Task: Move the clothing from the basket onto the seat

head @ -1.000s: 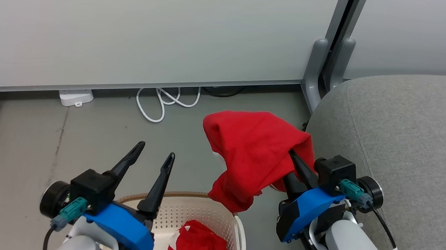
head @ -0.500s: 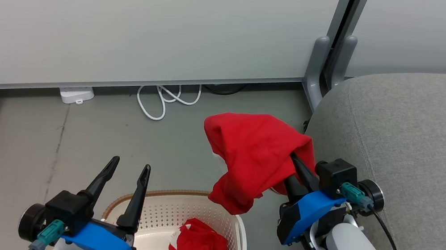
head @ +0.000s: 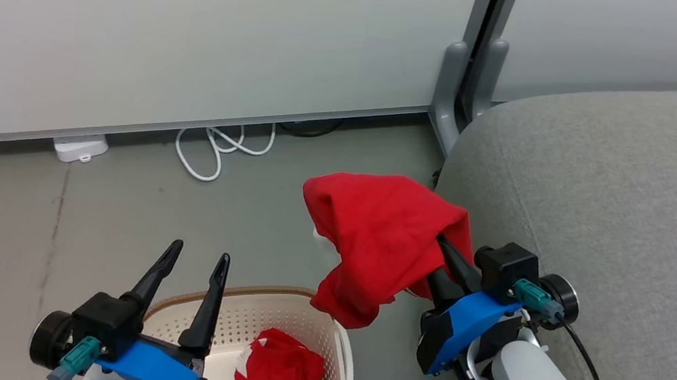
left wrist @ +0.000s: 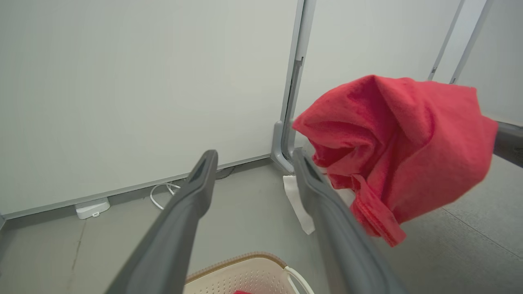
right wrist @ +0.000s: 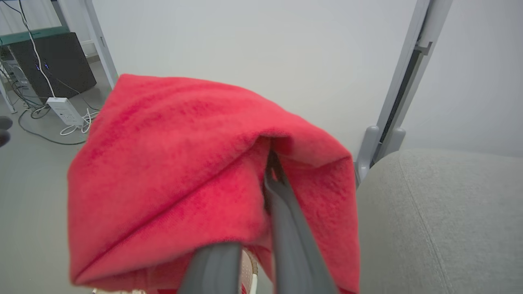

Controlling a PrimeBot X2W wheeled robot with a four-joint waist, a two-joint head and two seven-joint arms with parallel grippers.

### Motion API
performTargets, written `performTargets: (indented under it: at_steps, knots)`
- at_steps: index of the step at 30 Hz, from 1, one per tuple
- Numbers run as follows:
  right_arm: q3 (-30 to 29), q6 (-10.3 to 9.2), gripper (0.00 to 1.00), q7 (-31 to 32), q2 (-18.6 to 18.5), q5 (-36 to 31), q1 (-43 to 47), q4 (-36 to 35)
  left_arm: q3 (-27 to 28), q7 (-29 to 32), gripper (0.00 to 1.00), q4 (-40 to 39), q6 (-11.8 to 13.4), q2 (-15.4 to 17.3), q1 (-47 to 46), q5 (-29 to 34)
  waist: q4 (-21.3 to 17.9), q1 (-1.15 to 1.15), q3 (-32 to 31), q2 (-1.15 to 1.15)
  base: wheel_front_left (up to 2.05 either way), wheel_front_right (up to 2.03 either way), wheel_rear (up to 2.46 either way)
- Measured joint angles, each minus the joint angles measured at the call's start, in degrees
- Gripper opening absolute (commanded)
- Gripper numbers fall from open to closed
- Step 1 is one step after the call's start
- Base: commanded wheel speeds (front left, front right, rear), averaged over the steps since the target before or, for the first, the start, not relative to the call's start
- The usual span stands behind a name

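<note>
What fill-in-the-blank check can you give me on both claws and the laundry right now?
1. The right claw is ____ on the lifted red garment.
2. The left claw stands ____ by the basket, holding nothing.
3. The basket holds ____ crumpled red garment.
4. The grey seat lies on the robot's ____ side.

Missing words: shut; open; one; right.

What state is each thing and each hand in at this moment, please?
Basket: upright on the floor.
Right hand: shut on the lifted red garment.
Left hand: open, holding nothing.
Lifted red garment: hanging in the air, out of the basket.
Other red garment: crumpled inside the basket.
Seat: no clothing on it yet.
</note>
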Motion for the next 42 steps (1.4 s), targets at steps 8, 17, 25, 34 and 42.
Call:
performTargets:
  at_steps: [8, 17, 25, 34, 42]
  knots:
    - [0.42, 0.0, 0.0, 0.0, 0.0, 0.48, -0.03, -0.35, 0.63, 0.0, 1.0, 0.11, -0.66, -0.46, -0.2, 0.85, -5.62, 0.0, 0.57, 0.0, 0.0, 0.0, 0.0]
    - [-0.63, 0.0, 0.0, 0.0, -0.03, 0.32, -0.03, -1.04, 0.09, 0.01, 1.0, 0.13, -0.88, -0.71, -1.12, 1.6, -13.45, 0.0, 1.66, 0.0, 0.0, 0.0, 0.0]
    - [-0.48, 0.0, 0.0, 0.0, -0.05, 1.18, 0.04, -1.87, -0.52, 0.01, 1.0, 0.09, -1.11, -0.07, -1.6, 1.69, -19.74, 0.0, 2.59, 0.0, 0.0, 0.0, 0.0]
    - [-0.32, 0.0, 0.0, 0.0, -0.04, 2.02, 0.48, -3.14, -1.4, 0.01, 1.0, -0.3, -1.12, 1.2, -2.24, 1.14, -24.23, 0.0, 4.1, 0.0, 0.0, 0.0, 0.0]
    - [-0.73, 0.0, 0.0, 0.0, -0.04, 2.46, 0.6, -3.79, -2.55, 0.01, 1.0, -0.04, -1.12, 2.03, -3.26, 0.74, -25.8, 0.0, 5.11, 0.0, 0.0, 0.0, 0.0]
